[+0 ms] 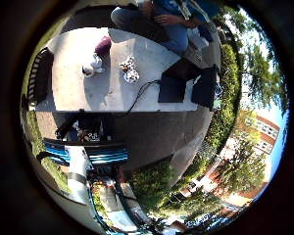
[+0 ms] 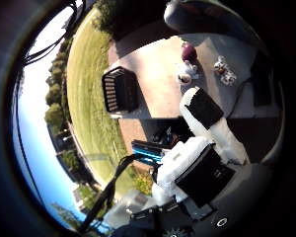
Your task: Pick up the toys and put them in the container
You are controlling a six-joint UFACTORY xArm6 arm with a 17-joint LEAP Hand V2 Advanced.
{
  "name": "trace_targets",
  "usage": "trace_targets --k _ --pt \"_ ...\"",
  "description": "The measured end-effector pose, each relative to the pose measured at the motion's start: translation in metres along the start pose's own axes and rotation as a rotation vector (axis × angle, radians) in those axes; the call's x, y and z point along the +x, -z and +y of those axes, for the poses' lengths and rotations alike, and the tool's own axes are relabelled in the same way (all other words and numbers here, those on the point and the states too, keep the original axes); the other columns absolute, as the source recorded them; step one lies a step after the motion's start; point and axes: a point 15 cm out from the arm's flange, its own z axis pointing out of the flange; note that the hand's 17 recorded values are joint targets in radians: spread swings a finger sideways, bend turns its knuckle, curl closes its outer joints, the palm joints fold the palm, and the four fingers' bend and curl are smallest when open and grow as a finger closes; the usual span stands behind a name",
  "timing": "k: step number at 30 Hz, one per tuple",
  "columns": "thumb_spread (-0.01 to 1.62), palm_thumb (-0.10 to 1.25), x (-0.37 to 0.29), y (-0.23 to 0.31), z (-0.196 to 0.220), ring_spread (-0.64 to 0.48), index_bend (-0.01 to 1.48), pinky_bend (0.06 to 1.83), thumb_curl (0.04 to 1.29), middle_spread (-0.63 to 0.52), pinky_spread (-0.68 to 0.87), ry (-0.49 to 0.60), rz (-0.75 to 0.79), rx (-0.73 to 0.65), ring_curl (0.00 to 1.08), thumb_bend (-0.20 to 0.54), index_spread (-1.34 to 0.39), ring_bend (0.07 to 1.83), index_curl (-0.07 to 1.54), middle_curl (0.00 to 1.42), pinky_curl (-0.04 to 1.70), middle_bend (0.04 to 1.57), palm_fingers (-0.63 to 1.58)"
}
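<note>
Approach step: my robot hand (image 2: 207, 148) hung well above the worktop (image 1: 112, 93), fingers relaxed and empty, toys (image 1: 129, 69) lying apart from the slatted container (image 2: 119, 90); next I judged a descent onto one toy.

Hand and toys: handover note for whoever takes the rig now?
Right hand: white-and-black fingers relaxed, open, holding nothing, well above the pale paved slab.
Toys, all on the slab: dark purple rounded toy, white toy with a dark end, white-and-brown spotted plush toy, the first two close together, the plush apart from them.
Black slatted container at the slab's edge by the grass; contents not visible.
Done: no toy picked up.
Left: all three.
</note>
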Motion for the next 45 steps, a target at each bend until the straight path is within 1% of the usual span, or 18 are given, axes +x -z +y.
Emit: trace_targets --k 6,9,10,13,16,20,25,28,32,34,39,43,44,45 --pt "1.30 0.70 0.057 -0.018 -0.030 0.29 0.18 0.36 0.34 0.05 0.44 -0.094 -0.019 -0.024 0.33 -0.014 -0.17 0.23 0.33 0.31 0.26 0.17 0.26" --pt "1.29 0.70 0.084 -0.031 -0.056 0.28 0.16 0.39 0.35 0.05 0.44 -0.124 -0.029 -0.033 0.33 -0.017 -0.16 0.26 0.32 0.31 0.26 0.17 0.27" --pt "1.28 0.70 0.090 -0.038 -0.062 0.28 0.15 0.40 0.35 0.05 0.44 -0.132 -0.036 -0.041 0.34 -0.018 -0.15 0.28 0.32 0.31 0.26 0.18 0.29" --pt "1.26 0.69 0.107 -0.084 -0.076 0.29 0.13 0.43 0.36 0.04 0.44 -0.156 -0.061 -0.085 0.35 -0.026 -0.11 0.33 0.29 0.32 0.26 0.20 0.35" --pt "1.24 0.66 0.111 -0.120 -0.096 0.29 0.14 0.45 0.36 0.03 0.45 -0.160 -0.064 -0.091 0.36 -0.032 -0.09 0.36 0.29 0.34 0.26 0.20 0.35" --pt "1.22 0.63 0.109 -0.182 -0.113 0.29 0.14 0.48 0.37 0.03 0.45 -0.182 -0.084 -0.144 0.36 -0.033 -0.07 0.38 0.27 0.35 0.26 0.20 0.34" --pt "1.19 0.59 0.119 -0.246 -0.143 0.29 0.13 0.53 0.37 0.05 0.45 -0.216 -0.081 -0.105 0.37 -0.033 -0.03 0.42 0.25 0.36 0.27 0.19 0.30" --pt "1.18 0.57 0.129 -0.286 -0.151 0.28 0.14 0.57 0.37 0.06 0.45 -0.248 -0.086 -0.090 0.37 -0.033 -0.02 0.43 0.24 0.36 0.27 0.18 0.28" --pt "1.15 0.53 0.138 -0.320 -0.163 0.28 0.13 0.61 0.36 0.09 0.44 -0.286 -0.079 -0.055 0.37 -0.038 0.01 0.46 0.23 0.36 0.27 0.18 0.23" --pt "1.14 0.52 0.134 -0.338 -0.165 0.28 0.13 0.63 0.35 0.10 0.44 -0.304 -0.081 -0.065 0.37 -0.040 0.02 0.46 0.23 0.36 0.27 0.18 0.21" --pt "1.11 0.48 0.127 -0.363 -0.181 0.28 0.14 0.64 0.33 0.13 0.43 -0.326 -0.066 -0.031 0.37 -0.037 0.06 0.47 0.22 0.37 0.26 0.20 0.21" --pt "1.09 0.46 0.104 -0.374 -0.189 0.28 0.15 0.60 0.32 0.12 0.43 -0.347 -0.054 -0.051 0.38 -0.038 0.09 0.54 0.22 0.39 0.23 0.27 0.34" --pt "1.09 0.45 0.098 -0.375 -0.191 0.26 0.15 0.58 0.32 0.10 0.43 -0.343 -0.049 -0.055 0.39 -0.039 0.08 0.60 0.21 0.41 0.22 0.32 0.44" --pt "1.08 0.45 0.093 -0.375 -0.192 0.25 0.15 0.57 0.32 0.08 0.43 -0.340 -0.045 -0.060 0.40 -0.036 0.07 0.64 0.21 0.42 0.21 0.34 0.48"
